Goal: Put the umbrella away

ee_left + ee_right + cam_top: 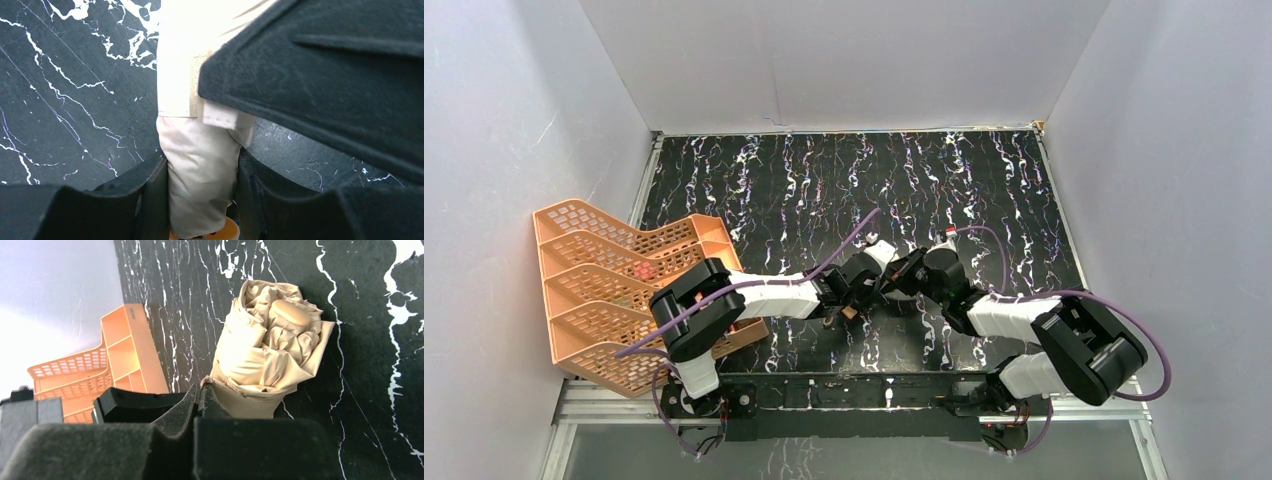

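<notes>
An orange plastic mesh tray rack (pixel 614 290) is seen at the left edge of the black marbled worktop (pixel 824 180), towards its near-left corner, with its tiered compartments stepping up towards the far side. From the near edge, the left arm (pixel 754 295) is stretched rightwards past the rack towards the middle of the worktop.

The left end effector (pixel 200 165) is clamped on the umbrella (pixel 265 355), which is folded into a compact tan bundle. In the left wrist view, the bundle's beige fabric is squeezed between the two black fingers (pixel 150 200) and fills the gap between them. A tan strap (pixel 175 65) with a fastening strip along its edge is wrapped over the upper part of the bundle.

The umbrella is found near the middle of the worktop, closer to the near edge than to the far one and well apart from the rack. In the overhead view it is almost wholly hidden by the two end effectors. In the right wrist view the crumpled canopy is gathered around the small tan handle (pixel 290 312), which shows at the end facing that camera.

The right end effector (pixel 202 390) is clenched, its fingertips pressed together right against the edge of the fabric. Whether a thin fold is pinched there cannot be told. The right arm (pixel 1024 320) is reached in from the near-right side.
</notes>
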Controlling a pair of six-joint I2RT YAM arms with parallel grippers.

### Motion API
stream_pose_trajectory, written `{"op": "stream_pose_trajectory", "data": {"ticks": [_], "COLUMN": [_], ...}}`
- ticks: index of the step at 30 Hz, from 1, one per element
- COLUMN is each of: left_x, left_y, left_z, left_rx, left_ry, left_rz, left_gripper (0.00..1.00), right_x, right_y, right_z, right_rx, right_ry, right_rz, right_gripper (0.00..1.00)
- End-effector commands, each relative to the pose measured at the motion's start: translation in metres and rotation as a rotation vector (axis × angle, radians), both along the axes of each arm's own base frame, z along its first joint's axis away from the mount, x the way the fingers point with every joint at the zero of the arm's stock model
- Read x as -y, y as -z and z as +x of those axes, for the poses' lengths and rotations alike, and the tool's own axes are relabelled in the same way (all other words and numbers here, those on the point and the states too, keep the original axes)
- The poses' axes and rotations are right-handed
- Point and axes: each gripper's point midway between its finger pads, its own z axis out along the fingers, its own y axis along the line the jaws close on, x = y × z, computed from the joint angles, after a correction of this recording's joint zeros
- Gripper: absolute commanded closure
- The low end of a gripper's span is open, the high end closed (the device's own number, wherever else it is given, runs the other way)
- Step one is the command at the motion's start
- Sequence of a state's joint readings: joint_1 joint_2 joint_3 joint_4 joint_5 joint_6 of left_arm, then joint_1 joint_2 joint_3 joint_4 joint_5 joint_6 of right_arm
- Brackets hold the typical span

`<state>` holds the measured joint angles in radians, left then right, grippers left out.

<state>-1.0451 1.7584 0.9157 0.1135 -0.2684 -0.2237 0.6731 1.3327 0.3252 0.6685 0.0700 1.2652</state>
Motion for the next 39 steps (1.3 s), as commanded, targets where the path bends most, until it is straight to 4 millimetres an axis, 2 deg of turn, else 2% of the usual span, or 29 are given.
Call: {"op": "stream_pose_trajectory", "data": {"ticks": [1, 9, 11, 15, 18, 21, 24, 28, 31, 36, 39], "left_x": [-0.055, -0.061, -0.06, -0.059, -0.058, -0.059, -0.061, -0.061, -0.052, -0.033, -0.025], "left_y": [0.069, 0.069, 0.067, 0.066, 0.065, 0.064, 0.064, 0.059, 0.047, 0.027, 0.022], "left_z": [-0.077, -0.086, -0.088, -0.088, -0.088, -0.087, -0.085, -0.08, -0.076, -0.073, -0.069], "left_rx": [-0.249, -0.252, -0.247, -0.243, -0.24, -0.237, -0.223, -0.195, -0.157, -0.09, -0.066], "left_ry": [0.132, 0.143, 0.152, 0.155, 0.157, 0.159, 0.153, 0.153, 0.193, 0.361, 0.482], "left_rz": [0.265, 0.259, 0.255, 0.254, 0.253, 0.253, 0.262, 0.264, 0.229, 0.191, 0.205], "left_gripper": [1.0, 1.0, 1.0, 1.0, 1.0, 1.0, 1.0, 1.0, 1.0, 1.0, 1.0], "right_x": [-0.017, -0.007, -0.01, -0.017, -0.017, -0.011, 0.004, 0.039, 0.069, 0.116, 0.13], "right_y": [-0.061, 0.024, 0.038, 0.065, 0.076, 0.082, 0.084, 0.083, 0.077, 0.063, 0.05], "right_z": [0.039, 0.028, 0.022, 0.01, 0.005, 0.006, 0.008, 0.014, 0.02, 0.02, 0.02], "right_rx": [0.124, -0.135, -0.176, -0.269, -0.299, -0.309, -0.309, -0.3, -0.28, -0.275, -0.241], "right_ry": [0.038, 0.007, -0.032, -0.105, -0.12, -0.102, -0.058, 0.049, 0.109, 0.182, 0.199], "right_rz": [0.117, -0.074, -0.101, -0.123, -0.133, -0.176, -0.246, -0.37, -0.494, -0.615, -0.62], "right_gripper": [1.0, 1.0, 0.99, 0.78, 0.73, 0.72, 0.72, 0.73, 0.69, 0.64, 0.62]}}
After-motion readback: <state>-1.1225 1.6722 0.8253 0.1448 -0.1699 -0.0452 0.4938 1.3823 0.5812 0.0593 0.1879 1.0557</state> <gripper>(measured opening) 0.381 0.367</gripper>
